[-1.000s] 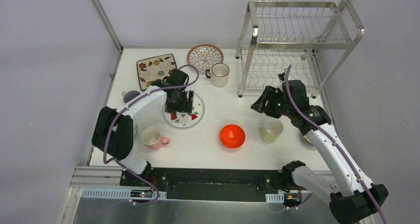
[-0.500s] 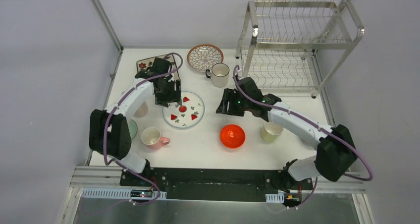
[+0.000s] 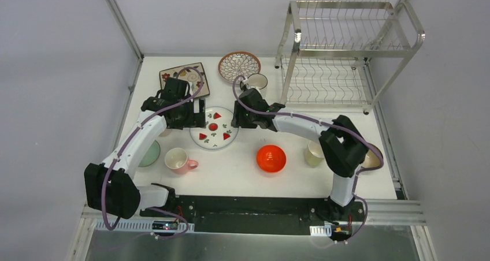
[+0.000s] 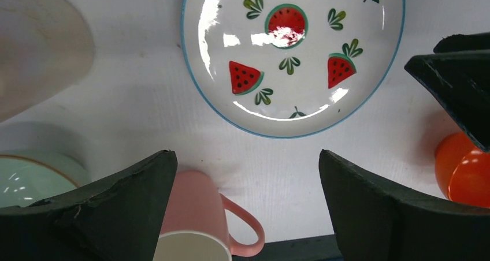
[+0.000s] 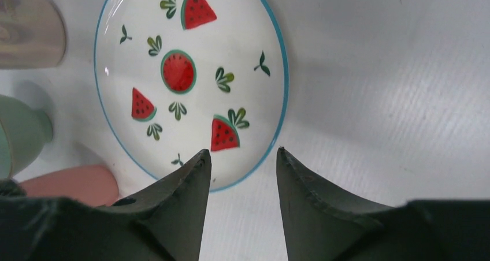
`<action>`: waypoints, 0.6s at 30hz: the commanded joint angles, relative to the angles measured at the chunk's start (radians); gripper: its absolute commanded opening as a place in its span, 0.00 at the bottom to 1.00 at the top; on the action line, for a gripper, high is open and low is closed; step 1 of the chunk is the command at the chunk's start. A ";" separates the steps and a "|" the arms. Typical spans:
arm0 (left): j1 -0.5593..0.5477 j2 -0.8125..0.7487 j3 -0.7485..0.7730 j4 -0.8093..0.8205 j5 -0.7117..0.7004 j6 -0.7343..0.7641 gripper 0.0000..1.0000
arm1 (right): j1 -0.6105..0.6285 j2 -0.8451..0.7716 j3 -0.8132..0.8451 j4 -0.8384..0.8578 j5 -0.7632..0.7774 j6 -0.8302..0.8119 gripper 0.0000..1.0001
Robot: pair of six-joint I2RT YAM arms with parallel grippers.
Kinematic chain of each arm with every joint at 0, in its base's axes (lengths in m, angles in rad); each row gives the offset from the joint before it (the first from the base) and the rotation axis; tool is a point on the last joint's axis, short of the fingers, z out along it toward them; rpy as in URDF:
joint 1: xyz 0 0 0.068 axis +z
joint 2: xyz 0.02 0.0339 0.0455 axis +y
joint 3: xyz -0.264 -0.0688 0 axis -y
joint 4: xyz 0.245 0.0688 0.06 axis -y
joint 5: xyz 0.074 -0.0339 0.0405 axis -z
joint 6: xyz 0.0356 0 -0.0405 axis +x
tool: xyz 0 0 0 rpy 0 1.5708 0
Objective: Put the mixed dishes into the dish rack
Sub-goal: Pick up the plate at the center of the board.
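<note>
The white plate with red fruit slices (image 3: 214, 128) lies flat at mid-table. My left gripper (image 3: 193, 114) is open and empty just left of it. In the left wrist view (image 4: 245, 157) its jaws stand wide apart, with the plate (image 4: 289, 59) ahead and the pink cup (image 4: 196, 215) by the left finger. My right gripper (image 3: 237, 119) is open and empty at the plate's right edge. In the right wrist view (image 5: 242, 151) its tips straddle the plate's (image 5: 190, 82) blue rim. The silver dish rack (image 3: 346, 47) stands empty at the back right.
Floral rectangular plate (image 3: 188, 76), brown-petal round plate (image 3: 238, 66) and white cup (image 3: 258, 81) lie behind the grippers. Pink cup (image 3: 178, 160), pale green bowl (image 3: 150, 153), red-orange bowl (image 3: 271, 158) and yellow cup (image 3: 315, 153) stand nearer. A beige item (image 4: 34, 53) lies left of the plate.
My right gripper swung left from beside the rack to the plate's right edge. My left gripper moved off the plate to its left side.
</note>
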 commanded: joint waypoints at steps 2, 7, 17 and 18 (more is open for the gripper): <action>-0.004 -0.068 -0.001 -0.010 -0.132 0.004 0.99 | 0.002 0.103 0.120 0.006 0.063 -0.020 0.47; -0.009 -0.086 -0.006 -0.009 -0.124 -0.001 0.99 | 0.003 0.145 0.155 -0.047 0.113 -0.053 0.48; -0.031 -0.085 -0.009 0.001 -0.108 0.004 0.96 | 0.000 0.208 0.135 -0.022 0.049 -0.060 0.47; -0.033 -0.085 -0.011 0.004 -0.098 0.005 0.95 | -0.001 0.208 0.128 -0.001 0.041 -0.061 0.47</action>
